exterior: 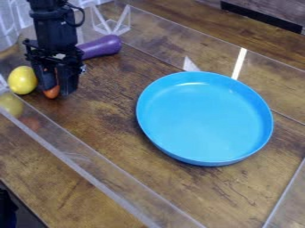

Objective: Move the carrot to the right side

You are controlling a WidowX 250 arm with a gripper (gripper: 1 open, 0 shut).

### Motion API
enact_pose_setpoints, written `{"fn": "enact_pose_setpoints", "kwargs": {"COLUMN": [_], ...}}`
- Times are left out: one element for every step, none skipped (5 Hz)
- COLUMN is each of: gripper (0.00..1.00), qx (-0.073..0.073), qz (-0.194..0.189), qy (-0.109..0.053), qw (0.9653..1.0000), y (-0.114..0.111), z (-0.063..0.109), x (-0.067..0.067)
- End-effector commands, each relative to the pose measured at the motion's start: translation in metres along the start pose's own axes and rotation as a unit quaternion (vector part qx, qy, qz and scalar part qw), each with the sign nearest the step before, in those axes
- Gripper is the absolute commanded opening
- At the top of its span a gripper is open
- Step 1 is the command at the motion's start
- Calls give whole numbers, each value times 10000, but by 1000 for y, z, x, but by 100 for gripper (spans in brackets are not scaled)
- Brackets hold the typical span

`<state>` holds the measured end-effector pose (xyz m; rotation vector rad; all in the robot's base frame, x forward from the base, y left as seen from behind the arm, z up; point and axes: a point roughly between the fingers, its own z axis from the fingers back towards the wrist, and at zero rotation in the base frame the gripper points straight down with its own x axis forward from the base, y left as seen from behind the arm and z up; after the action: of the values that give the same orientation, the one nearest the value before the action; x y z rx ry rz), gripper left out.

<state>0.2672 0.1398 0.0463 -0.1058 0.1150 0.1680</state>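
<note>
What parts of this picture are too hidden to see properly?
- Carrot: only a bit of orange shows; the end effector stands in front, so whether it touches the carrot is unclear.
- Eggplant: its left end is behind the arm.
- Table: cut off by every edge.

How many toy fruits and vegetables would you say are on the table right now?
3: a yellow lemon at far left, the carrot beside it, mostly hidden under the gripper, and a purple eggplant behind.
</note>
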Motion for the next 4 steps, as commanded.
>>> {"fn": "enact_pose_setpoints", "kwargs": {"gripper": [100,100,100,100], "qx": [179,213,289,315], "qz": [-306,-478,-631,-522], "qy": [-311,-440,-501,-579], "qw": [9989,9977,9963,9965], "y": [-5,-7,-7,-11], "z": [19,31,36,53], "x": [16,20,23,24]}}
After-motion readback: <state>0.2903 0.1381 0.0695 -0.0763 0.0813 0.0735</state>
